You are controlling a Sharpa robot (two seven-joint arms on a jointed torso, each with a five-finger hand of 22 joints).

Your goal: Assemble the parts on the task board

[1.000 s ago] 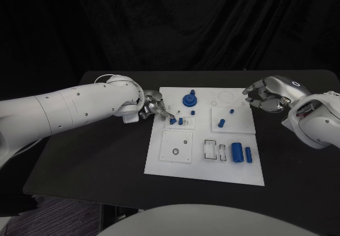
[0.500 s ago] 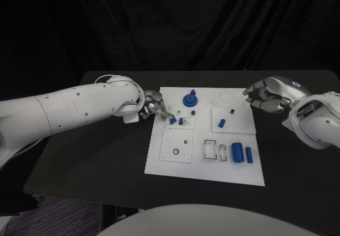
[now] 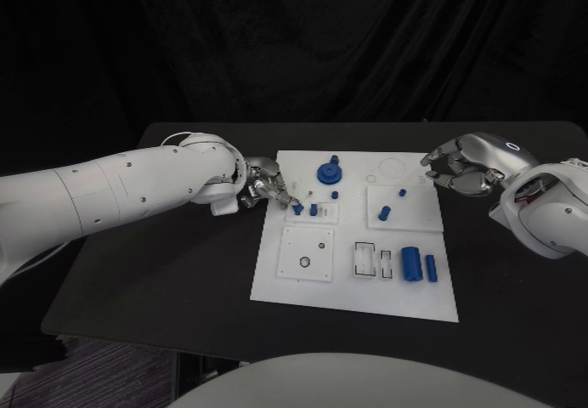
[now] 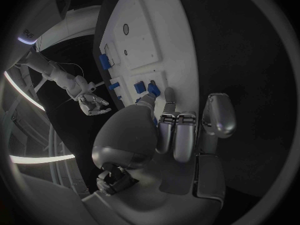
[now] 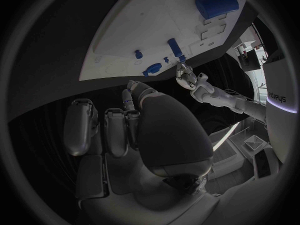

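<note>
Nothing moved: left hand (image 3: pixel 262 189) fingertips touching small blue part (image 3: pixel 298 208).

Task board (image 3: pixel 294 280): lies mid-desk (image 3: pixel 172 272), its long sides running from the desk's front edge toward the rear.
Gear-shaped part (image 3: pixel 329 172): stands on the board near its rear edge.
Two cylinder parts (image 3: pixel 418 263): lie side by side near the board's front right corner.
Left hand (image 3: pixel 263 189): at the board's left edge, toward the rear; fingers (image 3: pixel 291 201) over the board beside a small part (image 3: pixel 300 209).
Right hand (image 3: pixel 463 168): over the desk just beyond the board's rear right corner.
</note>
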